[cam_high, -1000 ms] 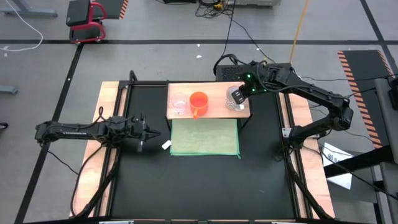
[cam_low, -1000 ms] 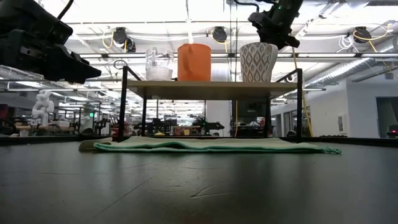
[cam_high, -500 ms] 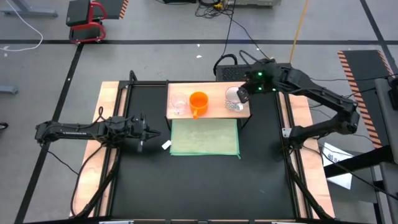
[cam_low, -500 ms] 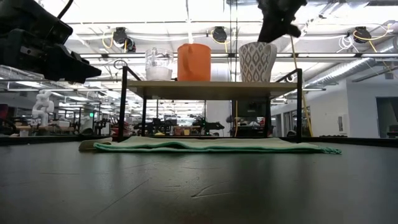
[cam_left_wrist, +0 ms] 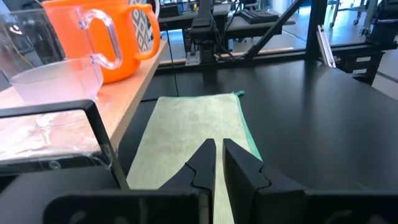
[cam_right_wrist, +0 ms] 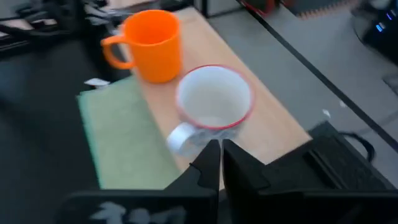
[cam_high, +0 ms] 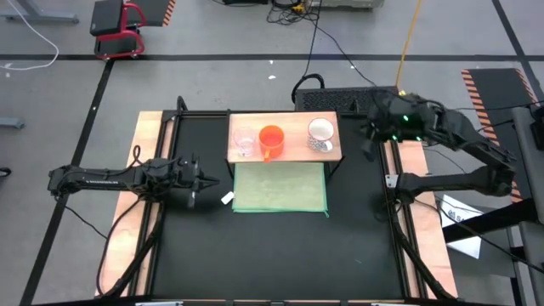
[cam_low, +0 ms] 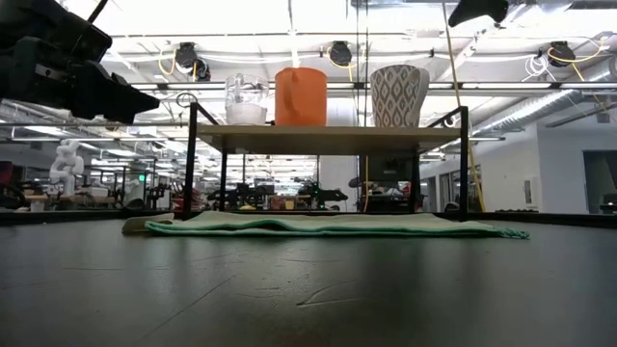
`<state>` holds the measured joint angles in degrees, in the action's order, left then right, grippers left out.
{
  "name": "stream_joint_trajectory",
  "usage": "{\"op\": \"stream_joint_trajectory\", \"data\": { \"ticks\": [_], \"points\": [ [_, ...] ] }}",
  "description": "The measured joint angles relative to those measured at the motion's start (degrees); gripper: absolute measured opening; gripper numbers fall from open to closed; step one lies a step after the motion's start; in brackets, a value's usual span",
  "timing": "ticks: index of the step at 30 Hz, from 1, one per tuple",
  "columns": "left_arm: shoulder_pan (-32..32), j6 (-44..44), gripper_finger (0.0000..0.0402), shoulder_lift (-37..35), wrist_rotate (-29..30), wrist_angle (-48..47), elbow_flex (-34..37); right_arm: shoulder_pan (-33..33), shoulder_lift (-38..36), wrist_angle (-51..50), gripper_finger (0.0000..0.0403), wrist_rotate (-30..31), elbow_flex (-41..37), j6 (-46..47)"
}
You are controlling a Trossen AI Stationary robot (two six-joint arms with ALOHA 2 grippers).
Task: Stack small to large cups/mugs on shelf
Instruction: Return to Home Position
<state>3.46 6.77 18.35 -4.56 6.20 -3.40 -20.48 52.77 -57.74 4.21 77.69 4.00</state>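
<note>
The pale-wood shelf (cam_high: 285, 153) stands at the far middle of the table. On its top stand, from left to right, the clear cup (cam_high: 245, 143), the orange mug (cam_high: 271, 138) and the white patterned mug (cam_high: 320, 131), each upright on its base. My right gripper (cam_high: 371, 134) hangs right of the shelf, above it, apart from the white mug (cam_right_wrist: 214, 99); its fingers (cam_right_wrist: 219, 158) are nearly together and empty. My left gripper (cam_high: 199, 181) waits at the table's left, shut and empty, and points toward the green mat in front of the shelf.
A green mat (cam_high: 280, 188) lies on the black table in front of the shelf, partly under it. A small white scrap (cam_high: 227, 199) lies at its left corner. Wooden strips (cam_high: 149, 170) run along both table sides. The near half of the table is bare black surface.
My right gripper has drawn away from the white mug, going up and toward the table's right edge, past the shelf's end. The white mug stays upright on the shelf where it was.
</note>
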Motion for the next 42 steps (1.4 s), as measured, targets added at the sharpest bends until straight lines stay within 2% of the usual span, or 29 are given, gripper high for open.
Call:
{"op": "stream_joint_trajectory", "data": {
  "ticks": [8,18,28,37,42],
  "points": [
    [0.00,1.10,0.0033,0.02,0.04,2.03,0.00,9.84,-13.19,14.04,0.0001,0.02,-18.80,-1.87],
    [-0.02,2.10,0.0033,0.02,-1.51,2.95,0.00,15.79,-28.34,25.52,0.0000,-1.74,-37.76,-2.13],
    [-0.02,1.97,0.0032,0.01,-1.51,3.75,0.00,22.71,-33.64,31.05,0.0000,-1.86,-47.24,-4.37],
    [-0.02,0.62,0.0032,0.01,-1.51,3.84,0.00,28.10,-34.66,33.16,0.0000,-1.66,-51.03,-4.17],
    [-0.11,0.45,0.0032,0.00,-1.54,2.53,0.00,30.40,-35.37,39.26,0.0000,-1.01,-53.17,-3.04]
  ]
}}
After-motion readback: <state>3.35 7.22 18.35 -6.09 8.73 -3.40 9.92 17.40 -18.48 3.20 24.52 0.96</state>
